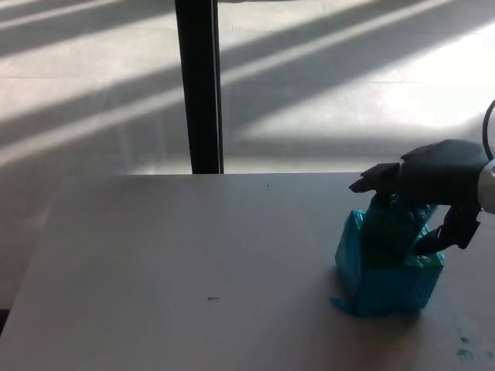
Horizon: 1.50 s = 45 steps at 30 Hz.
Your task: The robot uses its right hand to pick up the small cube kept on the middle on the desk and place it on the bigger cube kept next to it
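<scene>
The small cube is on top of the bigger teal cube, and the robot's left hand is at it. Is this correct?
Not quite. The hand at the small cube is the robot's right hand, coming in from the picture's right in the head view; no left hand shows. The rest holds: the small cube sits on top of the bigger teal cube.

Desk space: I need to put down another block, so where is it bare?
The desk is bare left of the bigger cube, out to its left edge. It is crowded at right, where the right hand hangs over the small cube.
</scene>
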Tool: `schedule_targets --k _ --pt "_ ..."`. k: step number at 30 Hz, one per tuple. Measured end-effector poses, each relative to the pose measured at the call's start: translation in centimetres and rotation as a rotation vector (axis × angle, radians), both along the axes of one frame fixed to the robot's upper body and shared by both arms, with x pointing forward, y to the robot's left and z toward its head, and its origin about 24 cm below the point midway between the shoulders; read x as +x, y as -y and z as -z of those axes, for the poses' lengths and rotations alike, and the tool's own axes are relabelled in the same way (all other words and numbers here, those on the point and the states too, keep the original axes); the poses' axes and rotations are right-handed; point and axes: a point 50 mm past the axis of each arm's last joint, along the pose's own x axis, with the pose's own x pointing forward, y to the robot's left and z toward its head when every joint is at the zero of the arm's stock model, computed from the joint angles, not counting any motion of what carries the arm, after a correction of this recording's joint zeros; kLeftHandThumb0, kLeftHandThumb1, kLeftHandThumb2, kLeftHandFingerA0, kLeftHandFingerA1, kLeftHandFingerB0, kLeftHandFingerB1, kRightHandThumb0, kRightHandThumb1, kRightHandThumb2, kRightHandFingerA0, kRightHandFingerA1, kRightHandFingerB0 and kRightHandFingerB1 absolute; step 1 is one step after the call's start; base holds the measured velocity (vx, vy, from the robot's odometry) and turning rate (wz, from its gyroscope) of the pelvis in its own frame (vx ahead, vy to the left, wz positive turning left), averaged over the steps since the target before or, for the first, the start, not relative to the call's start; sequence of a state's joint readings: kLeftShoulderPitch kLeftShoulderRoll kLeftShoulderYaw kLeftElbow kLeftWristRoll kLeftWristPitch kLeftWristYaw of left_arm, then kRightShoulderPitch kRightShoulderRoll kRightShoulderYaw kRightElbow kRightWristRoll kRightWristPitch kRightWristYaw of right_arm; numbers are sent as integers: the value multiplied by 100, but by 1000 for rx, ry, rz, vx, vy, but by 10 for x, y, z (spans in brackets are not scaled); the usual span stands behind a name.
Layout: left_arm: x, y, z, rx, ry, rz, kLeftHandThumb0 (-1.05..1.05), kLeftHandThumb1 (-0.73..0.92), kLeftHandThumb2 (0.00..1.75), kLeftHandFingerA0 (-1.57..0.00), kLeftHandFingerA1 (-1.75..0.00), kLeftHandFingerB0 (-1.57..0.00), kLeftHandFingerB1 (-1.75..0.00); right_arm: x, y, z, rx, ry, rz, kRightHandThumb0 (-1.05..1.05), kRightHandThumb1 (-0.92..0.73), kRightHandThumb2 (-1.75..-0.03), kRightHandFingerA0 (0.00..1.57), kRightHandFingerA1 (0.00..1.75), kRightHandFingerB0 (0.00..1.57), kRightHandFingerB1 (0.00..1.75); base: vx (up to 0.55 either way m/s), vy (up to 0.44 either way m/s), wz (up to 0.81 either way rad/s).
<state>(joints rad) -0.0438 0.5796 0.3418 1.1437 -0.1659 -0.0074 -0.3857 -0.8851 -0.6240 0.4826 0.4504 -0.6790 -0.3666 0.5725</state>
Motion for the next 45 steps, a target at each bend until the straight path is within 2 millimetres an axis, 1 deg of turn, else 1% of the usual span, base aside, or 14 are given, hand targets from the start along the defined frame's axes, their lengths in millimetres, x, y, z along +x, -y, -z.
schedule_targets --k 6,11,12,13,15,17,18,19,23,24,25,31,36,45 --pt "0 -1 -1 1 -1 -4 -68 70 61 -40 -56 -46 -40 -2 -4 -3 -20 11 -15 -87 -51 -85 0 3 0 8 0 0 0" --pt "-5 -1 2 -2 -20 -18 -69 70 61 -50 -63 -52 -43 -4 -5 -10 -26 32 -23 -81 -37 -76 0 0 0 9 0 0 0" --pt "-5 -1 2 -1 -21 -18 -70 70 61 -50 -62 -53 -42 -4 -5 -12 -21 37 -22 -83 -45 -56 0 0 0 7 0 0 0" --pt "-5 -1 2 0 -23 -17 -71 71 62 -50 -61 -52 -41 -4 -4 -14 -13 42 -20 -84 -38 -79 0 0 0 9 0 0 0" --pt "-6 -2 2 6 -30 -10 -71 70 61 -51 -61 -54 -42 -4 -2 -22 17 57 -10 -85 -39 -80 0 0 0 9 0 0 0" --pt "-8 -2 3 9 -38 -5 -75 55 78 -54 -66 -52 -49 -5 0 -30 41 71 -2 -87 -40 -81 0 0 0 8 0 0 0" --pt "-8 -2 3 10 -39 -7 -69 70 61 -51 -61 -54 -42 -5 1 -33 47 76 0 -86 -50 -56 0 0 0 9 0 0 0" --pt "-9 -2 3 12 -39 -9 -68 71 62 -49 -58 -53 -41 -6 1 -37 53 84 0 -89 -42 -82 0 0 0 6 0 0 0" --pt "-10 -2 2 16 -38 -8 -72 69 61 -48 -59 -52 -42 -7 9 -53 89 113 22 -88 -44 -82 0 0 0 5 0 0 0" --pt "-10 -3 2 17 -38 -8 -73 69 61 -49 -59 -51 -41 -7 13 -58 100 119 35 -85 -55 -57 0 0 0 1 0 0 0" --pt "-11 -3 2 18 -38 -8 -72 69 61 -48 -57 -50 -39 -8 18 -63 110 127 51 -93 -49 -85 0 0 0 2 0 0 0" --pt "-14 -3 3 14 -42 -20 -71 69 61 -44 -58 -48 -40 -19 52 -93 200 205 141 -101 -60 -95 0 1 0 0 0 0 0" --pt "-15 -3 4 11 -48 -23 -70 71 62 -44 -57 -45 -40 -31 111 -90 307 197 309 -94 -55 -92 0 5 0 0 0 0 0" --pt "-15 -3 4 11 -48 -21 -68 71 62 -42 -54 -43 -39 -68 189 -75 517 216 544 -85 -52 -84 0 7 0 0 0 0 0"
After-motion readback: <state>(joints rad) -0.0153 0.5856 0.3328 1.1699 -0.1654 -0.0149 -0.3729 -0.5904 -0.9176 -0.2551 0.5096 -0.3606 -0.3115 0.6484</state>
